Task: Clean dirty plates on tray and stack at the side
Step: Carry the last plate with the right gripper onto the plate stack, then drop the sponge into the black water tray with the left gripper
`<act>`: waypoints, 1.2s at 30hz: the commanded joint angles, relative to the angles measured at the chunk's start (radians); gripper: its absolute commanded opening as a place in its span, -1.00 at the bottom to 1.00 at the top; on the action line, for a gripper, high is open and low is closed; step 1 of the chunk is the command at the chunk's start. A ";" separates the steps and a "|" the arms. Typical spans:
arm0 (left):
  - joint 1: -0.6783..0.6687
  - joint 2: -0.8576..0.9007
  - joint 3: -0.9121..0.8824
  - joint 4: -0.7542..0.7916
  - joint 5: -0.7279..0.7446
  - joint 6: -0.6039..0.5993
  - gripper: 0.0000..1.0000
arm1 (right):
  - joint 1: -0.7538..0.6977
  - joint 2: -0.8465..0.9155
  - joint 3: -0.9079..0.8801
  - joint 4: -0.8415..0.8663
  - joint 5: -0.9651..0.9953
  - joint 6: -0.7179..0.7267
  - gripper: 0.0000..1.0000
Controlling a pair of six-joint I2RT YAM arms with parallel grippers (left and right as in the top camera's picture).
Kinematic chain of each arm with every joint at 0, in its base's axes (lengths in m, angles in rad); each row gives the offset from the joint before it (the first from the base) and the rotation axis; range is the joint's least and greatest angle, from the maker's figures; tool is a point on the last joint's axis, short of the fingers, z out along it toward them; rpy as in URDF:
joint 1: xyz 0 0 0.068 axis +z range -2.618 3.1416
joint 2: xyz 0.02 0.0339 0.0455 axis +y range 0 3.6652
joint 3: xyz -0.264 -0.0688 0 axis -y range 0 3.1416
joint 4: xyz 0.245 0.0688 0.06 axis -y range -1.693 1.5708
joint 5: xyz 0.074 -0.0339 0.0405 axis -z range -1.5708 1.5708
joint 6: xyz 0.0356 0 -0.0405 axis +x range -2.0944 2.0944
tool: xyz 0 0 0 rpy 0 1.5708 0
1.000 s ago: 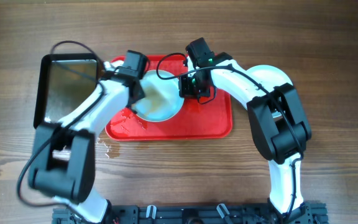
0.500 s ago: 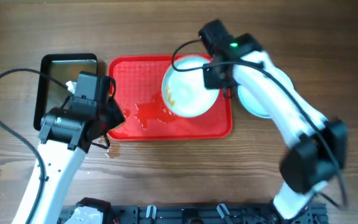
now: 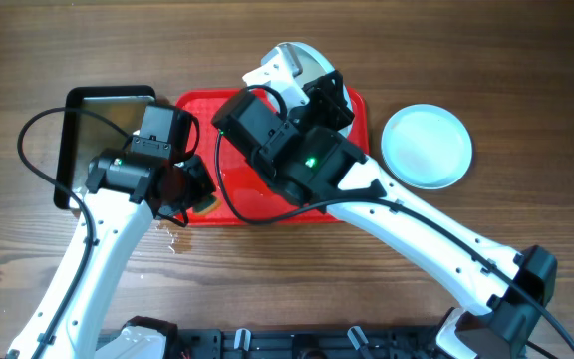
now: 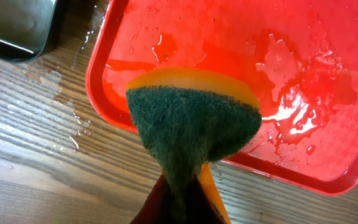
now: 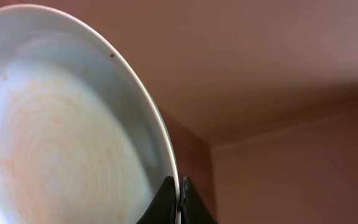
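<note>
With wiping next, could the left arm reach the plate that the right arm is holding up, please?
Probably yes: the plate hangs above the tray's far edge, though the right arm crowds the approach.

Dark metal pan (image 3: pixel 98 130) on water-spattered wooden table (image 3: pixel 526 60); green-and-yellow sponge (image 4: pixel 191 121) to its right.

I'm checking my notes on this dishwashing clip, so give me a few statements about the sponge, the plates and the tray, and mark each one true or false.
1. The left hand holds a green and yellow sponge. True.
2. The right hand is empty. False: it pinches a raised plate by its rim.
3. That raised plate is spotless. False: faint orange smears show on it.
4. A second plate lies on the table, to the right of the tray. True.
5. The tray is dry. False: water pools on it.
</note>
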 commanded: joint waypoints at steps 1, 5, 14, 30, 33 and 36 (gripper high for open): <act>-0.001 0.002 -0.014 0.005 0.011 -0.003 -0.92 | 0.000 0.004 0.010 0.014 0.109 -0.087 -0.92; -0.001 0.007 -0.014 0.013 0.011 -0.003 -0.92 | 0.000 0.004 0.009 0.014 0.108 -0.074 -0.91; -0.001 0.008 -0.014 0.013 0.011 -0.003 -0.92 | -0.123 -0.001 0.006 -0.238 -0.428 0.495 -0.91; -0.001 0.008 -0.014 0.017 0.012 -0.033 -0.92 | -1.005 -0.089 -0.258 -0.173 -0.991 0.513 -0.92; -0.001 0.008 -0.014 0.024 0.012 -0.033 -0.92 | -1.040 -0.088 -0.394 -0.045 -1.037 0.490 -0.91; -0.001 0.008 -0.014 0.026 0.011 -0.033 -0.92 | -1.040 -0.087 -0.465 0.023 -1.069 0.493 -0.46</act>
